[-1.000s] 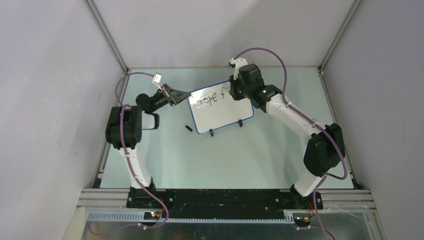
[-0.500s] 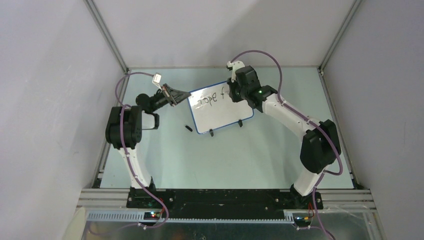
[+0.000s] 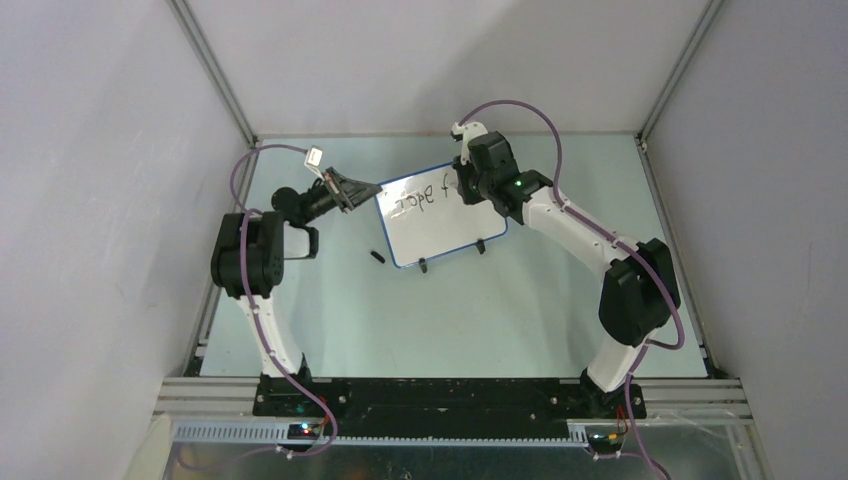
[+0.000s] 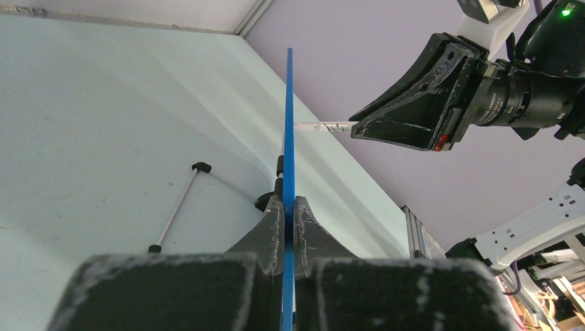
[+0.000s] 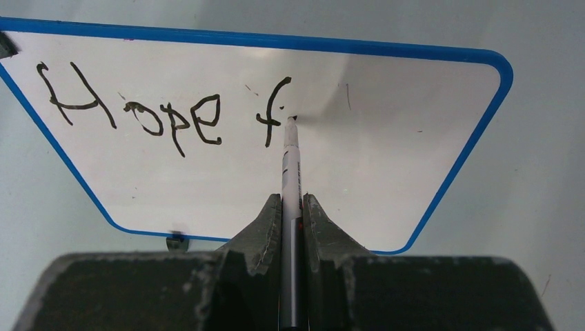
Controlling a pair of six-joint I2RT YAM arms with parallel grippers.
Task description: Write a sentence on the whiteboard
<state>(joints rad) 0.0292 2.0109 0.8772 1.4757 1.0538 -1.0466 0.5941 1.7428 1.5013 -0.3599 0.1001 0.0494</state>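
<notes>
- Reaching in from the near left edge of the table (image 3: 450, 320), the left arm bends toward the far middle, with a purple cable looped above it.
- The left claw (image 3: 372, 190) is pressed together on the left edge of the whiteboard (image 3: 440, 225). In its wrist view the two black fingers (image 4: 270, 221) pinch the thin blue frame (image 4: 288, 103), seen edge-on between them.
- A small black object (image 3: 377, 257) lies on the table just beside the board's near left corner. It is too small to tell what it is.
- The whiteboard sits at the far middle of the table, between the two claws, with its two black clip feet (image 3: 422, 266) along its near edge.
- The sentence (image 5: 165, 114) so far reads "Hope f" in thin black strokes. It runs along the far edge of the board, starting at the left.
- A slim black-and-white marker (image 5: 291, 158) has its tip against the white surface, just right of the crossbar of the "f". The board to the right of it is blank apart from a few faint specks.
- The right claw (image 5: 292, 207) is pinching the marker's barrel, its fingers closed snugly on both sides. From above it hovers over the board's far right part (image 3: 462, 185).
- The right arm rises from the near right edge of the table and stretches far and left to the board.
</notes>
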